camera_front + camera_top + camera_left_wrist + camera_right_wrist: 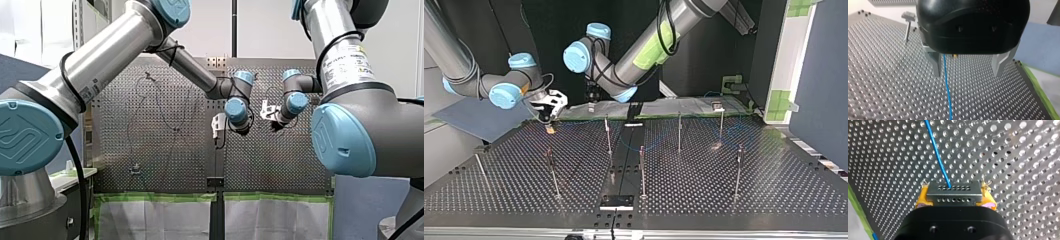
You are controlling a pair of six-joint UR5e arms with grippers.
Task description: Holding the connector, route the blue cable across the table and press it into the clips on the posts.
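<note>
Left tool point(967, 73) hangs over perforated surface point(885, 87), fingers spread wide. Blue cable point(947, 87) runs between them, just beside one finger. Post point(907, 30) with clip stands beyond.

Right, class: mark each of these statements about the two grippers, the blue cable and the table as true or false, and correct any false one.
1. My right gripper is shut on the connector, which sits between its yellow pads. True.
2. My left gripper is clamped shut on the blue cable. False: its metal fingers stand apart, and the cable runs between them.
3. The table has a smooth, unbroken surface. False: it is perforated all over.
4. Thin posts stand upright on the table. True.
</note>
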